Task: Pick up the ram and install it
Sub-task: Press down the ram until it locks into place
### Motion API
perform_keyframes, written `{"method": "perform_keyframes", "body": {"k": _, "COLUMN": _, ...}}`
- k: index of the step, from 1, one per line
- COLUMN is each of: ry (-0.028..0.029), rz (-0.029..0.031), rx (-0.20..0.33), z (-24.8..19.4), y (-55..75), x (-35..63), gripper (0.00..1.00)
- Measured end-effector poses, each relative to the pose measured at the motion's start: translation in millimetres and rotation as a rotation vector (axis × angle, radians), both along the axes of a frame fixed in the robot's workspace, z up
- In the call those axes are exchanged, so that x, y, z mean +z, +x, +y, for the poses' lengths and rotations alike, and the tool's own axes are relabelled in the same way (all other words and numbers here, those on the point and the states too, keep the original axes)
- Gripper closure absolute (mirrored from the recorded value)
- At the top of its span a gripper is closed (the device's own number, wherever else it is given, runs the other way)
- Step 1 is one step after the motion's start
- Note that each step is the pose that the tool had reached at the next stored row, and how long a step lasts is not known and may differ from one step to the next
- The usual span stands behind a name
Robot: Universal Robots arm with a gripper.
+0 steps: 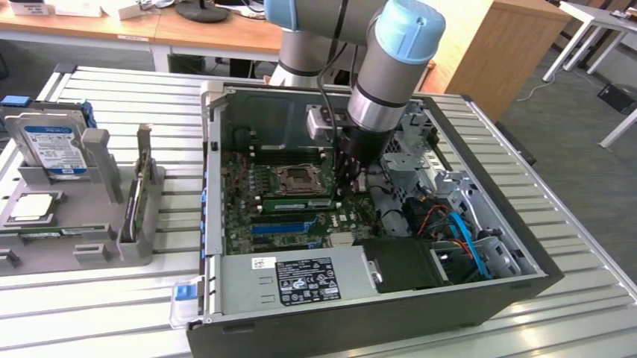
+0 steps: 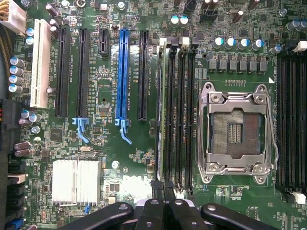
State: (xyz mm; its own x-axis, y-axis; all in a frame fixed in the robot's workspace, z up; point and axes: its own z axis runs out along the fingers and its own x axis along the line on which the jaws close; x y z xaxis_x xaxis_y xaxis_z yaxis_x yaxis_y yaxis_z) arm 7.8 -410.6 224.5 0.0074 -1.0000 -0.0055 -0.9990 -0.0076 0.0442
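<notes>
Two black fingers [image 2: 154,207] of the gripper [image 2: 163,188] are pressed together with nothing between them, their tips at the end of a bank of four long black memory slots. The ram [image 2: 160,115] stands edge-on in the slot of that bank farthest from the CPU socket [image 2: 237,132], a thin green strip running the slot's length; whether the fingertips touch it cannot be told. The socket is a square steel frame with a hinged bracket and a dark pin field. On the ram's other side lie black expansion slots and one long blue plastic slot [image 2: 123,72], then a white slot [image 2: 41,62] and a ribbed silvery heatsink [image 2: 76,179]. White lettering on the glossy green board near the fingers is partly covered and not readable.

From the exterior view, the gripper [image 1: 347,186] reaches down into an open black computer case [image 1: 518,287] lying on its side, and the ram [image 1: 294,202] lies seated beside the socket. A grey metal power supply [image 1: 249,291] at the case's near edge carries a black label with small unreadable print. The case rests on a slatted aluminium table [image 1: 587,313]. To the exterior view's left, a grey plastic holder [image 1: 100,224] props up a silver hard drive [image 1: 50,145] with a blue-white label. Wooden desks [image 1: 199,33] stand farthest back.
</notes>
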Motion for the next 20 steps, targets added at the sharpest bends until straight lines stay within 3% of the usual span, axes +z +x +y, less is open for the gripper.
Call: {"method": "perform_keyframes", "body": {"k": 20, "ry": 0.0001, "rz": 0.0000, "rx": 0.000, "z": 0.0, "y": 0.0, "x": -2.2, "gripper": 0.90}}
